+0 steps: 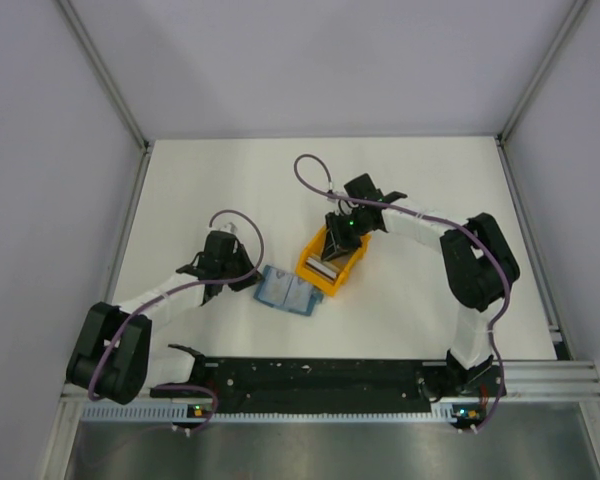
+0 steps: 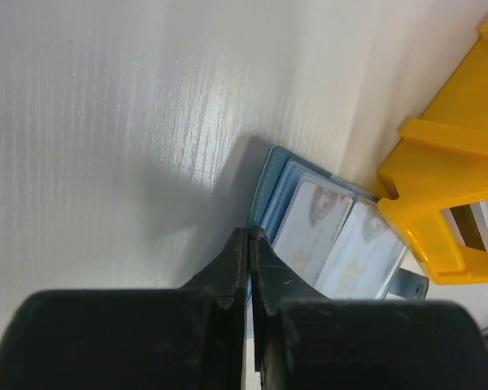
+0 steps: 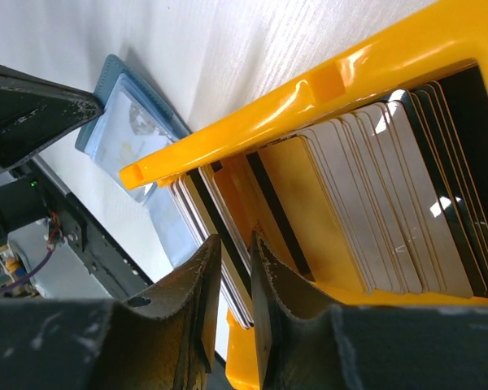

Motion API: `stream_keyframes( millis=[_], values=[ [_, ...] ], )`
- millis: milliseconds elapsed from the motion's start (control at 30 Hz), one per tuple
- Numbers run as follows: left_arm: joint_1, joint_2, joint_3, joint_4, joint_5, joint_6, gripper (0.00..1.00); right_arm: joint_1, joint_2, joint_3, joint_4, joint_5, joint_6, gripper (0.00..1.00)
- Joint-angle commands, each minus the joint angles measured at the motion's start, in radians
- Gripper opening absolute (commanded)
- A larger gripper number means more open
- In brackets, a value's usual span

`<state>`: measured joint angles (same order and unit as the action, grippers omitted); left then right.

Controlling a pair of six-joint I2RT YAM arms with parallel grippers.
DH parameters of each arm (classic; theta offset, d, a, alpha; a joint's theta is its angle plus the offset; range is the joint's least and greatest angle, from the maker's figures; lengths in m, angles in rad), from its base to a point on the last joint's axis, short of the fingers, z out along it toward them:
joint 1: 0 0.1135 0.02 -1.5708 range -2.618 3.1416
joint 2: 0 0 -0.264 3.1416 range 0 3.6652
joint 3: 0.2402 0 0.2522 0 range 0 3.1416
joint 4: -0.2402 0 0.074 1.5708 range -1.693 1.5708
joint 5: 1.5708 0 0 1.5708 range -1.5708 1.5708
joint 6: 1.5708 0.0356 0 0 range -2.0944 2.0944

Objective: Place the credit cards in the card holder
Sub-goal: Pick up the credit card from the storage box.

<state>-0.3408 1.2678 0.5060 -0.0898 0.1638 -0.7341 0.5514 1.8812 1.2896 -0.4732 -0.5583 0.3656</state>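
The card holder [image 1: 288, 291] lies open and flat on the table, teal-blue with pale pockets [image 2: 325, 236], and cards show through those pockets. My left gripper [image 2: 250, 233] is shut with the holder's left edge [image 1: 248, 281] between its fingers. The credit cards [image 3: 366, 195] stand on edge in rows inside an orange rack [image 3: 309, 89]. My right gripper [image 3: 234, 240] reaches down into the rack [image 1: 352, 268]. Its jaws stand narrowly apart around a few cards of the near row [image 3: 197, 203], and a thin gap still shows.
The orange rack sits right of the card holder, its corner touching the holder's right flap [image 2: 439, 162]. The black rail [image 1: 320, 380] with the arm bases runs along the near edge. White walls enclose the table on three sides.
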Motion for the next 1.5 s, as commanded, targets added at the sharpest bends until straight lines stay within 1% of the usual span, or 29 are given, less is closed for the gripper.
stream_keyframes(
  millis=[0,267,300,400,533,633,700,867,933,1100,1167,1333,1467],
  values=[
    [0.005,0.004,0.026,0.050,0.006,-0.002,0.00,0.008,0.016,0.019,-0.024,0.021,-0.031,0.20],
    [0.008,0.002,0.026,0.048,0.010,-0.001,0.00,0.027,0.042,0.030,-0.039,0.044,-0.043,0.17],
    [0.008,0.001,0.026,0.050,0.008,-0.001,0.00,0.028,0.042,0.030,-0.039,0.044,-0.047,0.14],
    [0.011,0.004,0.026,0.048,0.009,-0.001,0.00,0.031,0.041,0.034,-0.044,0.049,-0.053,0.00],
    [0.011,0.001,0.026,0.047,0.011,-0.001,0.00,0.031,0.015,0.045,-0.041,0.054,-0.059,0.00],
    [0.011,-0.004,0.023,0.044,0.011,-0.001,0.00,0.033,-0.019,0.054,-0.039,0.095,-0.062,0.00],
    [0.013,-0.010,0.022,0.041,0.010,-0.001,0.00,0.042,-0.051,0.053,-0.035,0.164,-0.065,0.00],
    [0.014,-0.022,0.017,0.036,0.005,-0.001,0.00,0.087,-0.149,0.019,0.010,0.398,-0.073,0.00],
    [0.014,-0.021,0.017,0.039,0.006,-0.002,0.00,0.099,-0.159,0.008,0.016,0.463,-0.068,0.00],
    [0.017,-0.018,0.016,0.044,0.016,-0.002,0.00,0.133,-0.166,-0.032,0.051,0.540,-0.063,0.00],
    [0.017,-0.018,0.016,0.045,0.017,-0.002,0.00,0.157,-0.156,-0.041,0.051,0.625,-0.059,0.00],
    [0.017,-0.019,0.012,0.045,0.020,-0.004,0.00,0.180,-0.128,-0.050,0.061,0.656,-0.036,0.00],
    [0.017,-0.028,0.005,0.044,0.017,-0.002,0.00,0.191,-0.126,-0.049,0.073,0.601,-0.050,0.01]
  ],
)
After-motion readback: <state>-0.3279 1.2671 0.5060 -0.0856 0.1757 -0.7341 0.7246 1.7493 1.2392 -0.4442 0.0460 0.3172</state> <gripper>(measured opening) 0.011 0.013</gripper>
